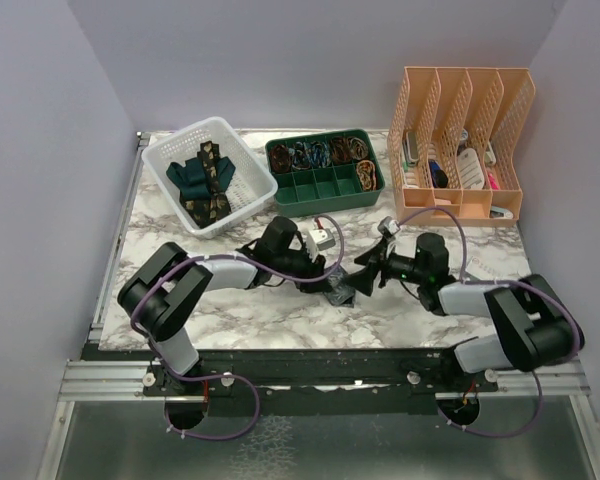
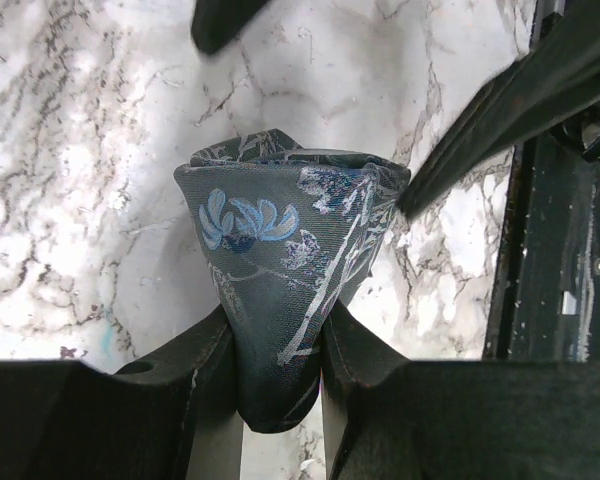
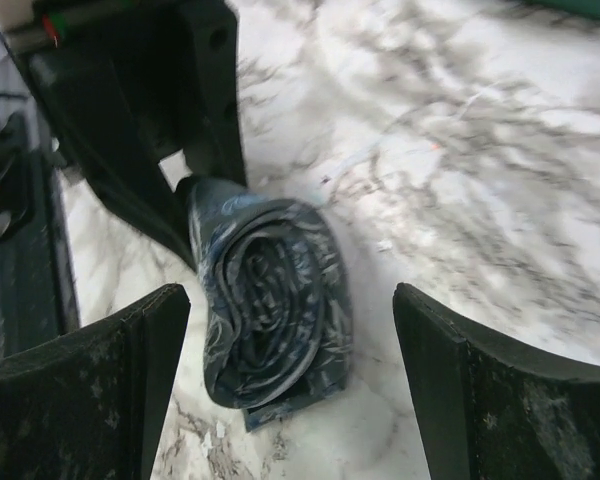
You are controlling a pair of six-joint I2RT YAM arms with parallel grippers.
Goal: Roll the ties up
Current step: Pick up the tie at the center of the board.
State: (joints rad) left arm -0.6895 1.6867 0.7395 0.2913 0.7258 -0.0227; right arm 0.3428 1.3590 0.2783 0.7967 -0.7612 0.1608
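A blue-grey patterned tie point(image 1: 341, 290) is wound into a roll at the table's middle. My left gripper point(image 1: 332, 281) is shut on it; in the left wrist view the roll point(image 2: 285, 290) is pinched between my two fingers point(image 2: 370, 365). My right gripper point(image 1: 368, 268) is open just right of the roll; in its view the roll's spiral end point(image 3: 270, 310) lies between the wide-apart fingers point(image 3: 480, 390), nearer the left one. A dark teal tie point(image 1: 185, 176) and a black-brown gold-patterned tie point(image 1: 212, 172) lie in the white basket point(image 1: 242, 208).
A green compartment tray point(image 1: 325, 195) with rolled items in its back row stands behind the arms. An orange file organiser point(image 1: 460, 205) stands at the back right.
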